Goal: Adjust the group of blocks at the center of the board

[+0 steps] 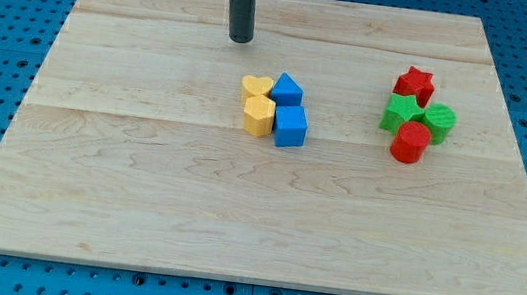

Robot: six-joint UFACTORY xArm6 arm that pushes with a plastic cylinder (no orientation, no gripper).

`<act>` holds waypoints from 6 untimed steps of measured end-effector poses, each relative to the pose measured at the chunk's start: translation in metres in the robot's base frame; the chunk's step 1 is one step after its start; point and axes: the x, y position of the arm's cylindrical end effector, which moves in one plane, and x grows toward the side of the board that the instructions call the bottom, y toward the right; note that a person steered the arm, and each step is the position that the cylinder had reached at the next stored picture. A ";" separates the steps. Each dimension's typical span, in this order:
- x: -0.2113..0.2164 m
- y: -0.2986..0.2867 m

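Two blue blocks [288,109], two yellow [258,104]

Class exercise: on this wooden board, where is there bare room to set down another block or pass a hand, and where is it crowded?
Free: the view's left, beside the yellow heart and yellow block; the whole bottom; the strip between the blue cube and green star. Crowded: the centre cluster, with my tip just behind it, and the red-green cluster at right.

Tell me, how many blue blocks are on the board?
2, both in the centre group beside the yellow ones: one blue block toward the view's top, the other blue cube just below it. None seems hidden.
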 end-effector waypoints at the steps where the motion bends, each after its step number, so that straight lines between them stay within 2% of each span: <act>1: 0.000 0.013; 3: 0.000 0.115; 4: 0.000 0.116; 6: 0.005 0.160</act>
